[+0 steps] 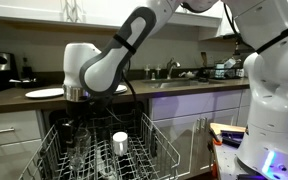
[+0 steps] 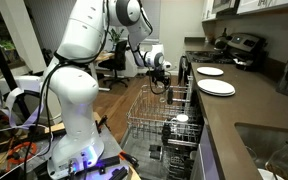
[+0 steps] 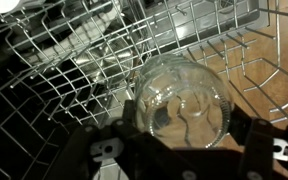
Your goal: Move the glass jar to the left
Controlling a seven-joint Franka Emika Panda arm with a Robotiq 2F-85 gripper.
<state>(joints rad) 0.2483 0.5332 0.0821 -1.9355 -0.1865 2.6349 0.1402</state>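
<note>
glass jar (image 3: 184, 95): right between the two fingers, above the wire dishwasher rack (image 3: 74, 60)
gripper (image 3: 184, 122): pinching the glass jar on both sides

- In the wrist view the claw (image 3: 184, 145) is dark and cut off by the bottom edge; whether it presses on the glass jar (image 3: 179, 98) cannot be told.
- The white cup (image 3: 2, 5) is clipped by the top corner and washed out by glare.
- In exterior view 2 the glass jar is too small and clear to find among the dish rack (image 1: 156, 140) (image 2: 149, 105) wires.
</note>
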